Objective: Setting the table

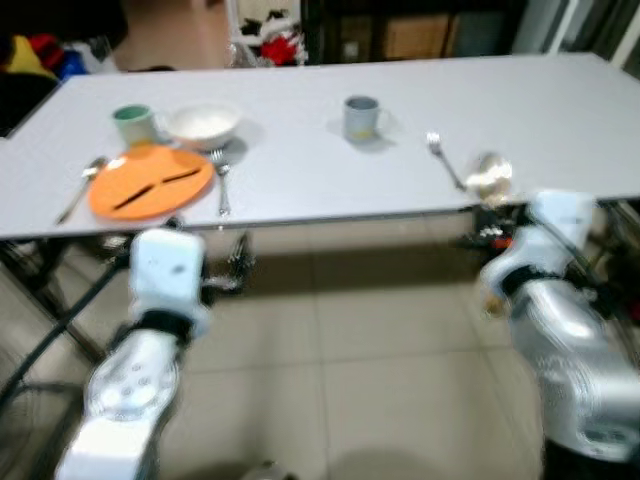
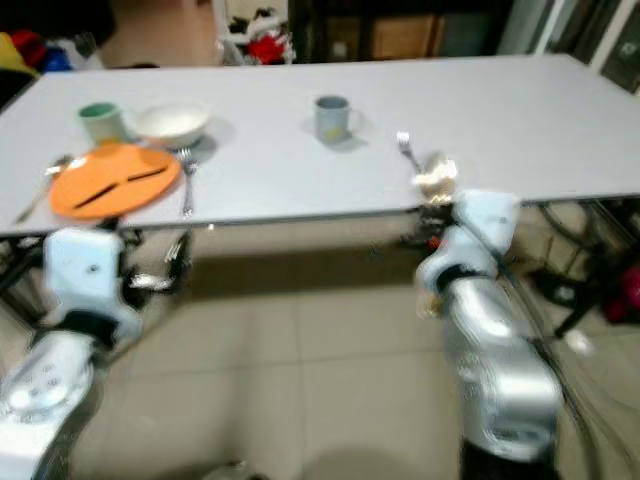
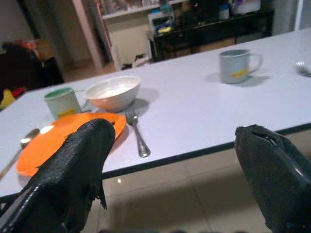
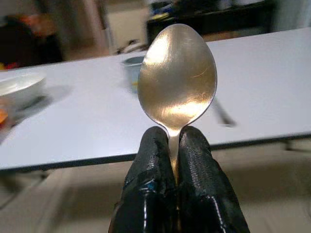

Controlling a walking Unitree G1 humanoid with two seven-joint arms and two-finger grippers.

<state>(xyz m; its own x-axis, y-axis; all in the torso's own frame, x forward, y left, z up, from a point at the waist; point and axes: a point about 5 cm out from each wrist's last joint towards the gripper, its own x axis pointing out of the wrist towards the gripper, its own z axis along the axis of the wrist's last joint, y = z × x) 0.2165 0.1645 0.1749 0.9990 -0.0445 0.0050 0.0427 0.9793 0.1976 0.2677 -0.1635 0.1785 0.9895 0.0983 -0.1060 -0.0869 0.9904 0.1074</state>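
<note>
The right gripper (image 4: 175,145) is pinching a spoon (image 4: 177,80) bowl-up just short of the table (image 1: 560,110) edge, beside the lone fork (image 1: 441,156), while the left gripper (image 3: 175,160) is gaping wide.

- Beige tiled floor (image 1: 380,350) across the lower part of the head view; glossy, with pale grout lines
- Dark shelving (image 3: 209,29) at the top of the left wrist view, beyond the table; small items on it, too blurred to name
- Red and white clutter (image 1: 272,42) at top centre
- Yellow, red and blue things (image 1: 35,55) at upper left
- Brown boxes (image 1: 415,35) at top right of centre
</note>
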